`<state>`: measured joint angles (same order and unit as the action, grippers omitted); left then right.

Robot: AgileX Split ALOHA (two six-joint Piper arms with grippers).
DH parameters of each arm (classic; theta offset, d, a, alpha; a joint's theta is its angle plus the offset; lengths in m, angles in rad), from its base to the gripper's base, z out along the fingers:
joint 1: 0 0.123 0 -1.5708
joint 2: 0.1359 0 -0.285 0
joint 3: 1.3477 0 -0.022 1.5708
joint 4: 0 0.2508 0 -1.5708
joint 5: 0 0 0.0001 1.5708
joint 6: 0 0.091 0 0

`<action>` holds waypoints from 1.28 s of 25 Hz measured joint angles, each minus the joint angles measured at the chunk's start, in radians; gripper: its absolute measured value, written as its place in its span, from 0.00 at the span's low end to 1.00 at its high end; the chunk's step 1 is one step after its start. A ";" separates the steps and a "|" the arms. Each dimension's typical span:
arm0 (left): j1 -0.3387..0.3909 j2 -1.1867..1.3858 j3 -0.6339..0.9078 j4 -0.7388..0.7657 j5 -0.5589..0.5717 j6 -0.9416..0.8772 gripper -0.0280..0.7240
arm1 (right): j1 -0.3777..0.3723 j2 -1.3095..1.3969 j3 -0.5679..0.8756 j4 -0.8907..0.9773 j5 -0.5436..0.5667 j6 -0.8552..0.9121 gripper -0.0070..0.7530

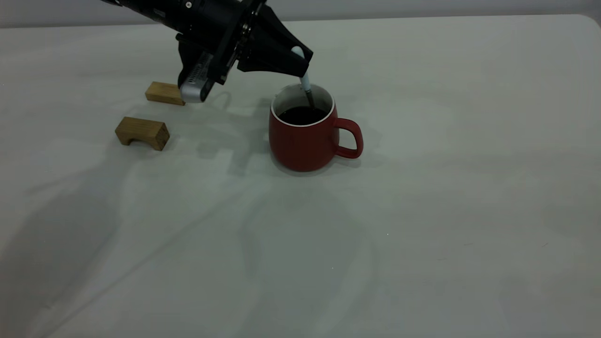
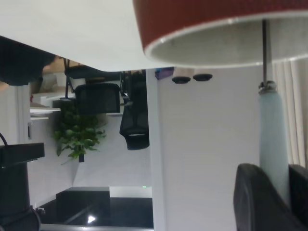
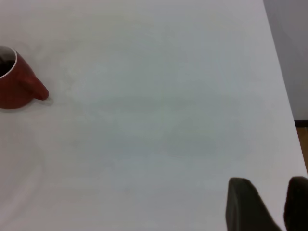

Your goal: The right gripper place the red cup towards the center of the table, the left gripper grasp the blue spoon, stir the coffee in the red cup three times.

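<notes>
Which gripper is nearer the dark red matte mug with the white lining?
Left. The left gripper hangs just above the dark red mug, holding the pale blue spoon in its coffee. The right gripper, mostly closed, hovers far off near the table's edge.

From my right wrist camera I see the big off-white surface (image 3: 159,120) filling almost everything. The red cup (image 3: 17,82) sits far off at one edge, partly cut off, with its handle sticking out toward the open surface. I can see its white rim and a bit of dark coffee (image 3: 6,65) inside. My right end effector (image 3: 267,204) shows two black fingers (image 3: 243,204) with a gap between them, holding nothing, well apart from the cup.
</notes>
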<state>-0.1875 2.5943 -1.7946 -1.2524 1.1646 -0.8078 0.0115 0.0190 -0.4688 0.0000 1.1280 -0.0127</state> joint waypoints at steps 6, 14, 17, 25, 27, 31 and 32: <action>-0.013 0.000 0.000 -0.002 0.000 -0.002 0.33 | 0.000 0.000 0.000 0.000 0.000 0.000 0.32; -0.013 0.001 -0.007 0.002 0.000 0.008 0.71 | 0.000 0.000 0.000 0.000 0.000 0.000 0.32; -0.013 0.001 -0.071 0.069 0.001 0.031 0.74 | 0.000 0.000 0.000 0.000 0.000 0.000 0.32; -0.041 -0.082 -0.350 0.682 0.003 0.038 0.74 | 0.000 0.000 0.000 0.000 0.000 0.000 0.32; -0.057 -0.138 -0.384 0.786 0.003 0.042 0.74 | 0.000 0.000 0.000 0.000 0.000 0.000 0.32; -0.073 -0.269 -0.395 0.940 0.003 0.165 0.74 | 0.000 0.000 0.000 0.000 0.000 0.000 0.32; -0.073 -0.304 -0.395 0.980 0.003 0.225 0.74 | 0.000 0.000 0.000 0.000 0.000 0.000 0.32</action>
<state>-0.2606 2.2907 -2.1896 -0.2723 1.1676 -0.5833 0.0115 0.0190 -0.4688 0.0000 1.1280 -0.0127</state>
